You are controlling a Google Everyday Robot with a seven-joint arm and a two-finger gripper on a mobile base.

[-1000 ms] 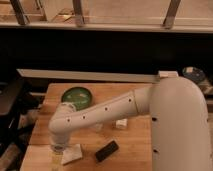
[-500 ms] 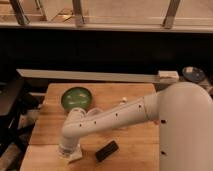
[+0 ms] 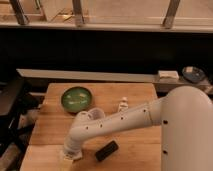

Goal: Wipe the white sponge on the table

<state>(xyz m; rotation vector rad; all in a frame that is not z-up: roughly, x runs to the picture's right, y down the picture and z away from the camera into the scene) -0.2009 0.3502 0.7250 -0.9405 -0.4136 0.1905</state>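
Here, the table (image 3: 54, 121) stands before a dark wall under a railing (image 3: 77, 12); a green bowl (image 3: 77, 98) sits rear left, a bottle (image 3: 123, 104) just right of it; the gripper (image 3: 71, 150) presses the sponge (image 3: 75, 157) at the front-left corner, near a black bar (image 3: 107, 150); its grip cannot be told.

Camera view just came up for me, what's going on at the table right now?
The robot's one arm reaches down to the near corner of the table, on the left of the picture. There the gripper is low over the white sponge, which lies on the wood. A black bar lies beside the sponge, apart from it. A green bowl and a small white bottle stand farther back, clear of the gripper.
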